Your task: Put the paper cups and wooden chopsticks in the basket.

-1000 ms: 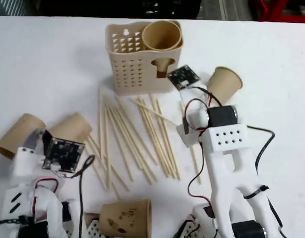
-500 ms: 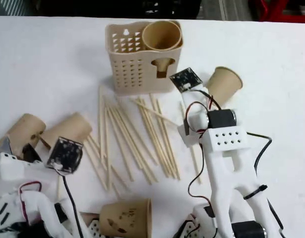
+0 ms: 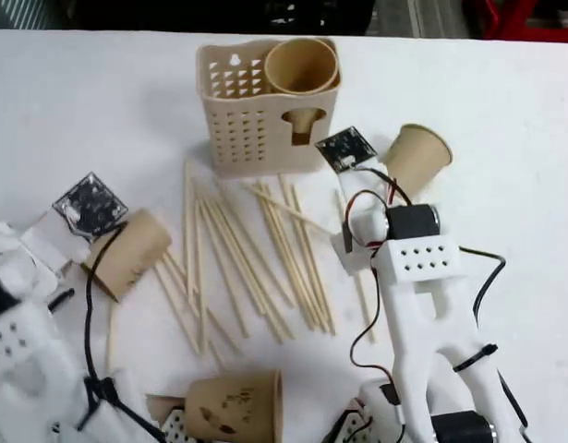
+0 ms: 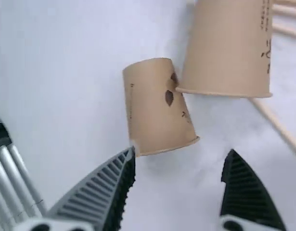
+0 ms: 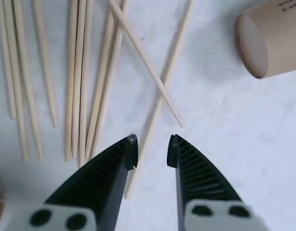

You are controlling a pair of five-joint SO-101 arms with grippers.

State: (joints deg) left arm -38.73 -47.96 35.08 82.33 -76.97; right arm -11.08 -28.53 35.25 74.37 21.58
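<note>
Swinging out toward nine o'clock, the left arm (image 3: 20, 314) had carried its wrist over that side of the tabletop (image 3: 99, 92), while the right arm (image 3: 417, 277) had barely stirred. The left arm's jaws gaped wide and empty. The nearer paper cup (image 4: 157, 113) lay on its side just ahead of them, rim almost touching one tip, long axis pointing back into the gap, so a squeeze would, I judged, take it across its width. From above, that cup lay hidden under the arm, its neighbour (image 3: 126, 249) seemingly touching it. The right arm's jaws stood narrowly parted, holding nothing, over the wooden chopsticks (image 3: 247, 258) fanned at six o'clock from the basket (image 3: 237, 138), one stick running lengthwise toward the gap. A standing cup (image 3: 302, 65) already sat in the basket. A stray cup (image 3: 415, 157) lay at two o'clock from the sticks, and a printed cup (image 3: 233, 406) at six o'clock, its foot hard to make out.
</note>
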